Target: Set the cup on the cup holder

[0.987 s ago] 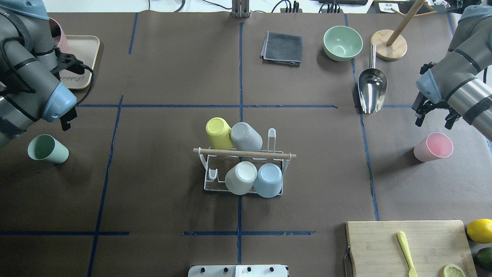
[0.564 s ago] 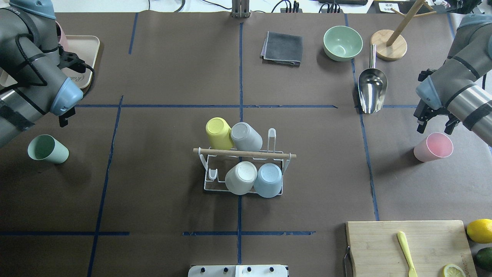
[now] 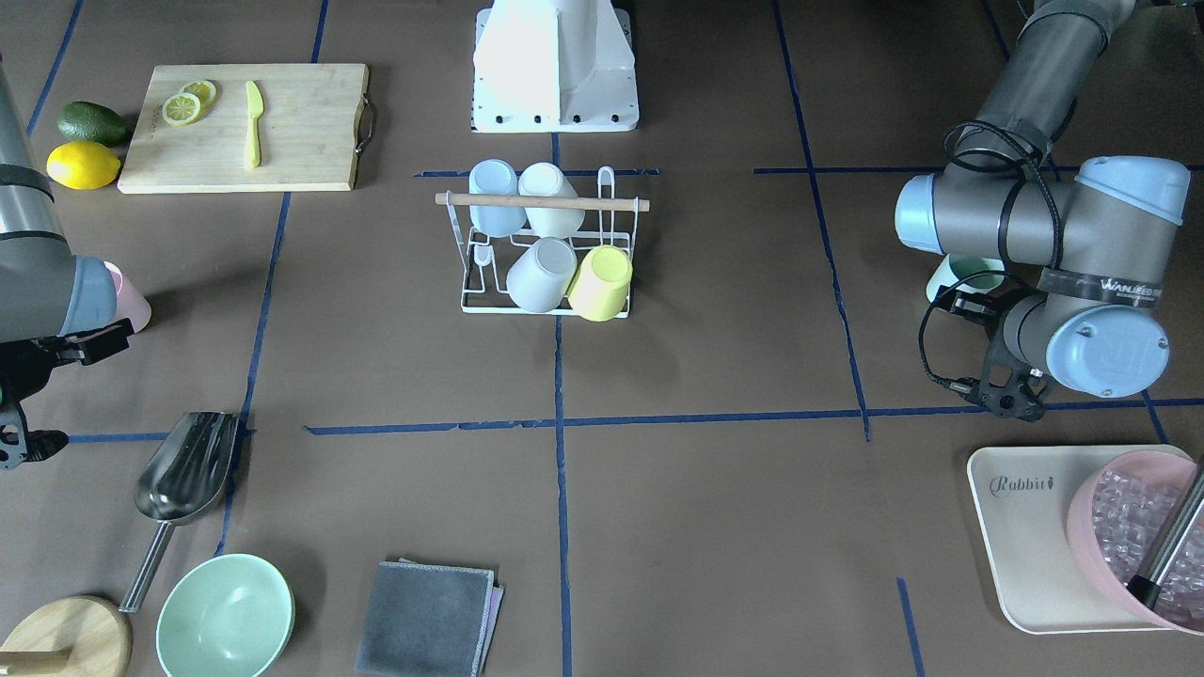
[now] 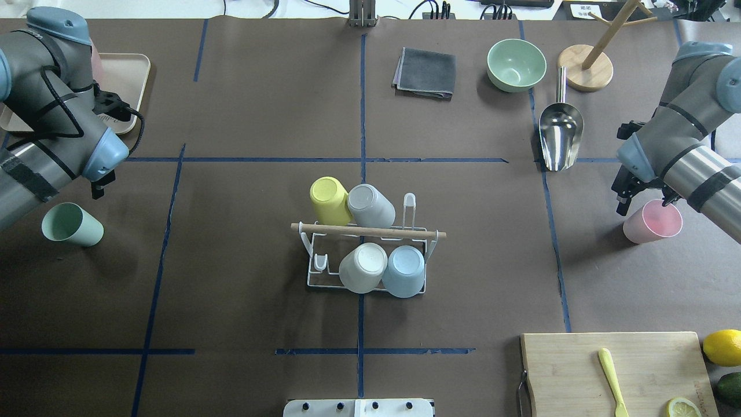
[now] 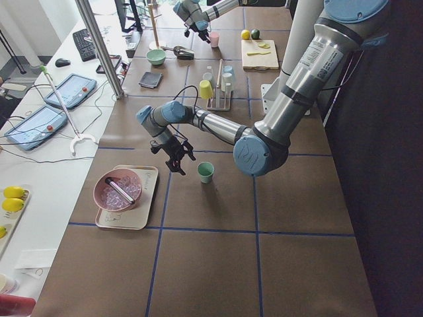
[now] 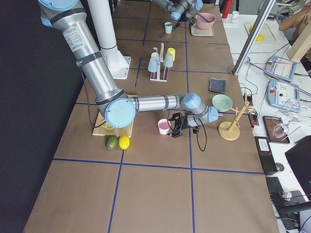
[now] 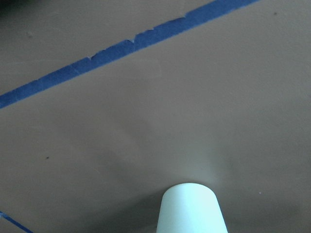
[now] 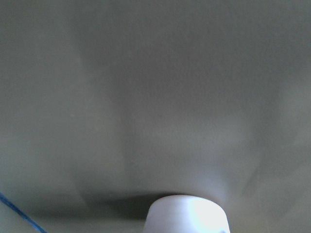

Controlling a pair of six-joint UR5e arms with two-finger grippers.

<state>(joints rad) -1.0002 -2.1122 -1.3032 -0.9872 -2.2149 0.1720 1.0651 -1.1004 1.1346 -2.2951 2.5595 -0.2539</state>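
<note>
The white wire cup holder with a wooden rod handle stands mid-table, carrying yellow, grey, cream and light-blue cups upside down. It also shows in the front view. A green cup stands upright at the left. My left gripper hangs just beyond it, open and empty; its wrist view shows the cup at the bottom edge. A pink cup stands at the right. My right gripper is open, its fingers spread over the cup's far rim; the cup also shows in its wrist view.
A beige tray with a pink bowl of ice sits behind the left arm. A metal scoop, green bowl, grey cloth and wooden stand lie far right. A cutting board lies near right.
My right gripper has moved down toward the pink cup and now reaches its far rim. My left arm has come down a little; its gripper stays just beyond the green cup.
</note>
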